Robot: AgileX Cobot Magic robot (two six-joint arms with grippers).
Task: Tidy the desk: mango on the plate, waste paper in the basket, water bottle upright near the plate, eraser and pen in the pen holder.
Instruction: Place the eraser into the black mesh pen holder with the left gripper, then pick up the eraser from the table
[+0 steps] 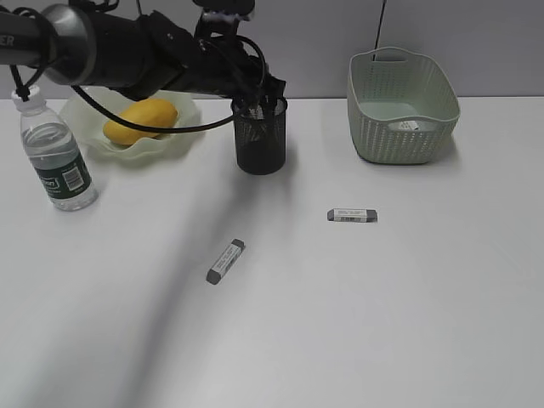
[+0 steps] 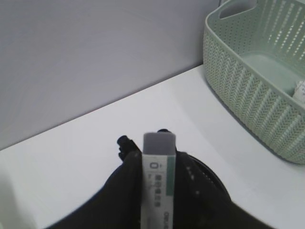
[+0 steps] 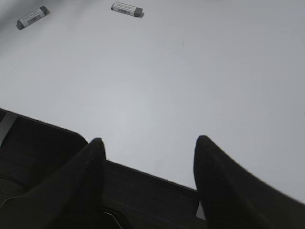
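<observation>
The left hand (image 1: 270, 92) hangs right over the black mesh pen holder (image 1: 260, 144), fingers pinched on a white-and-grey eraser (image 2: 158, 181) that points out past the fingertips. The right hand (image 3: 147, 148) hovers well above desk height, jaws spread wide, holding nothing. Two more erasers lie loose on the desk, one (image 1: 225, 261) near the middle, another (image 1: 352, 215) to its right. The mango (image 1: 141, 120) rests on the wavy plate (image 1: 174, 143), the water bottle (image 1: 56, 157) stands upright beside it, and the waste paper (image 1: 406, 126) lies in the basket (image 1: 399, 140).
</observation>
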